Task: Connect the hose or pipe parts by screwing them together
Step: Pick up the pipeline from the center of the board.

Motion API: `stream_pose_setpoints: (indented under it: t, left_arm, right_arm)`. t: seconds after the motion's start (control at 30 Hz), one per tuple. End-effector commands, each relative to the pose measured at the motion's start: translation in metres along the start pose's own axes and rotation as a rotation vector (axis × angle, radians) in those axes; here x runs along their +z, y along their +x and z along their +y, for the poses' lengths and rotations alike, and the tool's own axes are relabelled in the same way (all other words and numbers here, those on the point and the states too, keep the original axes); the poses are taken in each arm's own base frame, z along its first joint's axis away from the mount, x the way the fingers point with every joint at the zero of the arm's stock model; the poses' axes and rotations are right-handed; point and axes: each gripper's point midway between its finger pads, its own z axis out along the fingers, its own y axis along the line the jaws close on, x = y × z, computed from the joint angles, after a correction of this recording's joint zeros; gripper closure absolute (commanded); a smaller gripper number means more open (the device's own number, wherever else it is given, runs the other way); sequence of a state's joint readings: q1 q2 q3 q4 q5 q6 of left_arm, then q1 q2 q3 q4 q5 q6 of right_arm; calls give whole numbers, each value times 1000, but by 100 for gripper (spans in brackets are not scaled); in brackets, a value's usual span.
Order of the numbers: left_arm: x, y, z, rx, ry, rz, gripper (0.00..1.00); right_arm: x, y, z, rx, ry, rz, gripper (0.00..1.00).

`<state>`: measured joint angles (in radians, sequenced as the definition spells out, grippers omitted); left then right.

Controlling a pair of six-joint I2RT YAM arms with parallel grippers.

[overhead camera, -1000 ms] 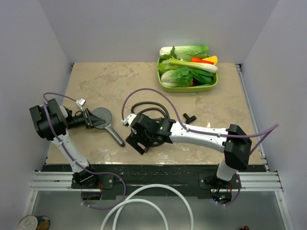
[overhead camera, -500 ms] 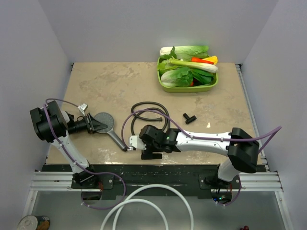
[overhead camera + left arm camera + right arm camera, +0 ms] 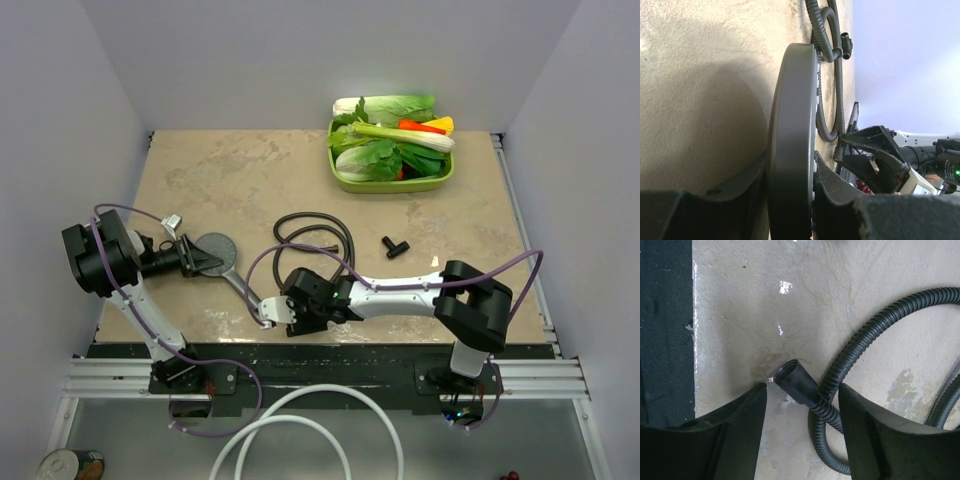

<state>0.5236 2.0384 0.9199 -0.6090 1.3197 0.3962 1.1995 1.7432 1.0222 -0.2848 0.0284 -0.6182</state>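
The left gripper [image 3: 188, 260] was clamped on the disc of the shower head [image 3: 214, 249], near the table's [image 3: 250, 170] left edge. The right gripper [image 3: 800, 390] had its fingers apart around the hose [image 3: 880, 324] end by the near edge, not touching it. The T-shaped fitting [image 3: 395, 245] lay well apart, toward the right edge.

Left wrist view: shower head [image 3: 792, 125] is edge-on, so the disc face is unreadable. Its lower rim is cut off at 6 o'clock between the left claw [image 3: 790, 180] pads. Top view: the hose [image 3: 315, 215] end is hidden under the right claw [image 3: 272, 312]. Right wrist view: the hose exits frame at 3 and 5 o'clock. T-fitting [image 3: 396, 245] threads are too small to tell.
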Motion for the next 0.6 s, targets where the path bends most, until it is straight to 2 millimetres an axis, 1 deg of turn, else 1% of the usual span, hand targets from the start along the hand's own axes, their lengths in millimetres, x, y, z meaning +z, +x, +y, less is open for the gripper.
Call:
stream_pose_setpoints:
  t: [0.0,0.07,0.1,0.2,0.37,0.4,0.43,0.47,0.5,0.53,0.57]
  left_arm:
    - [-3,-18,7,181,-12,-27,100]
    - [-3,-17,7,181,-12,-26,100]
    - [-3,-17,8,182,-12,-27,100]
    - [-3,-17,7,181,-10,-26,100]
    - [-4,-17,6,189,-5,-25,100]
    - [-4,-16,5,182,-2,-23,100]
    - [-4,-15,5,188,1,-22,100]
    - [-4,-15,5,185,1,-21,100]
    - [-4,-15,5,184,3,-21,100]
    - [-3,-15,4,185,4,-22,100]
    - [-4,-16,4,190,5,-23,100]
  right_arm:
    - [-1,-17,-8,-8,2,-85,43]
    - [0,-19,-8,8,-6,-100,51]
    - [1,-19,-7,13,-9,-102,59]
    - [4,-17,-6,21,-14,-96,62]
    - [8,-16,-6,32,-12,-90,65]
    - [9,-16,-6,38,-13,-91,67]
    - [9,-19,-7,46,-13,-98,69]
    - [9,-24,-7,58,-20,-110,76]
    - [11,-26,-6,76,-29,-112,78]
    - [9,-37,-14,98,-15,-132,82]
    - [8,-43,-12,169,-28,-139,85]
